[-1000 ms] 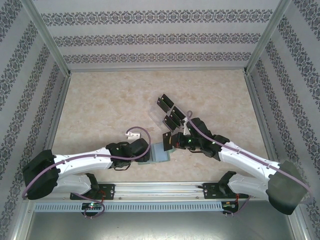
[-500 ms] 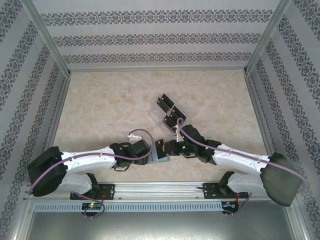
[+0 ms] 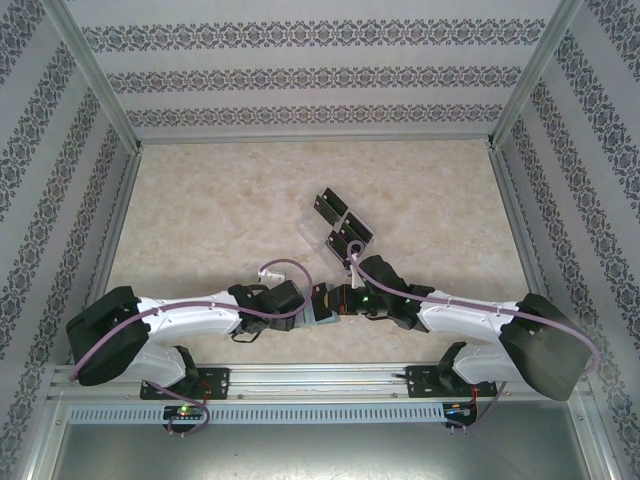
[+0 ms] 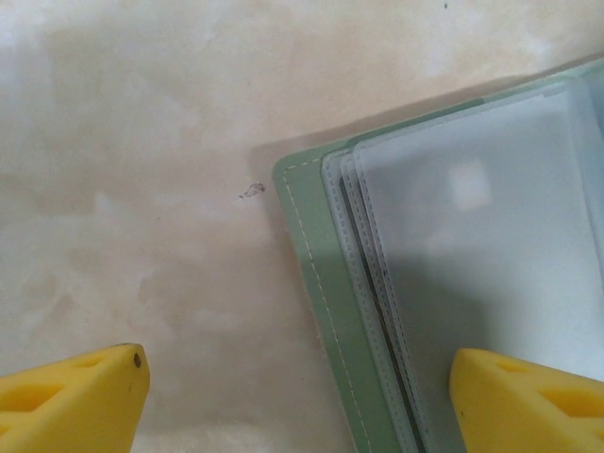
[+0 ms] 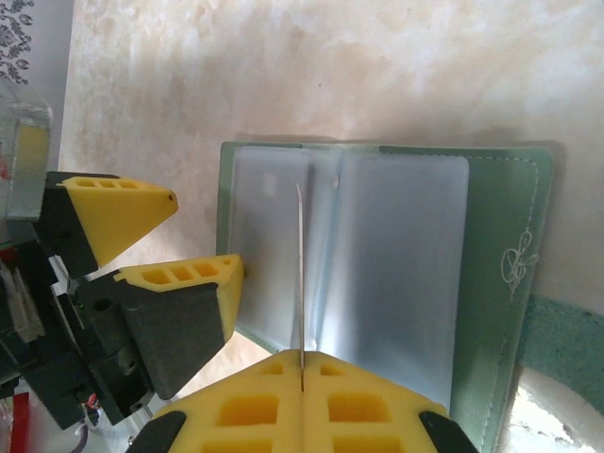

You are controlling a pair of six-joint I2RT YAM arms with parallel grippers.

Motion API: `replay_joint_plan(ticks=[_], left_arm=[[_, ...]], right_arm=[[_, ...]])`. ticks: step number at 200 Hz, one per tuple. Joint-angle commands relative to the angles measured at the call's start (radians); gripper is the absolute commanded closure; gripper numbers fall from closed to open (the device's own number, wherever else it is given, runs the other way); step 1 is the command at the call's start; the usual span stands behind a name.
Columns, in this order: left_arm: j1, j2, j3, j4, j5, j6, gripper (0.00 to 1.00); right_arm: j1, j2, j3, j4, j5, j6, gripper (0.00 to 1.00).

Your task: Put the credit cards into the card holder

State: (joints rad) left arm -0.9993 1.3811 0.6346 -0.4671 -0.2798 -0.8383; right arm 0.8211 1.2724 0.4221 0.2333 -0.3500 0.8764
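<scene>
Starting from the left side: the left pincer (image 4: 297, 368) is spread wide. One yellow pad hangs over bare table (image 3: 200, 220) and the other sits over the clear sleeves at the corner of the card holder (image 4: 311, 283), so it's not pinching anything that I can see. My guess is it's there to steady the thing. The holder lies open and flat near the front edge of the table, right between the two arms, green cover down and frosted pockets facing up. The pockets I can see look empty, but I can't tell about the ones tucked underneath. Next over, the right pincer (image 5: 302, 357) has its pads pressed together on one credit card (image 5: 300, 264). It's held edge-on over the open holder close to the fold, and it doesn't look seated in a pocket yet. Further back and a bit to the right, well apart from the holder, the rest of the credit cards (image 3: 343, 240) sit on a clear tray (image 3: 310, 224). So progress-wise I'd call it early: nothing clearly filed, first card mid-insert. Count: one holder, one tray, two pincers, and four cards as far as I can make out, three on the tray plus the one being held.
</scene>
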Motion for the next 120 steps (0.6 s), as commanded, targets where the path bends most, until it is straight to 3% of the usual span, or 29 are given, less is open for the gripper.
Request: replay_joint_plan(ticks=[1,60,120], left_arm=[[0.011,-0.001,0.002,-0.101,-0.037,-0.022,0.17],[-0.01,-0.032,0.004,-0.08,-0.015,-0.042,0.17],[0.008,-0.072,0.076,-0.093,-0.062,-0.011,0.13]], right_arm=[[0.009,0.019,-0.022,0.087,-0.003,0.021,1.0],[0.009,0.042,-0.036,0.135,-0.003,0.032,1.0],[0.009,0.053,-0.036,0.142,-0.005,0.027,1.0]])
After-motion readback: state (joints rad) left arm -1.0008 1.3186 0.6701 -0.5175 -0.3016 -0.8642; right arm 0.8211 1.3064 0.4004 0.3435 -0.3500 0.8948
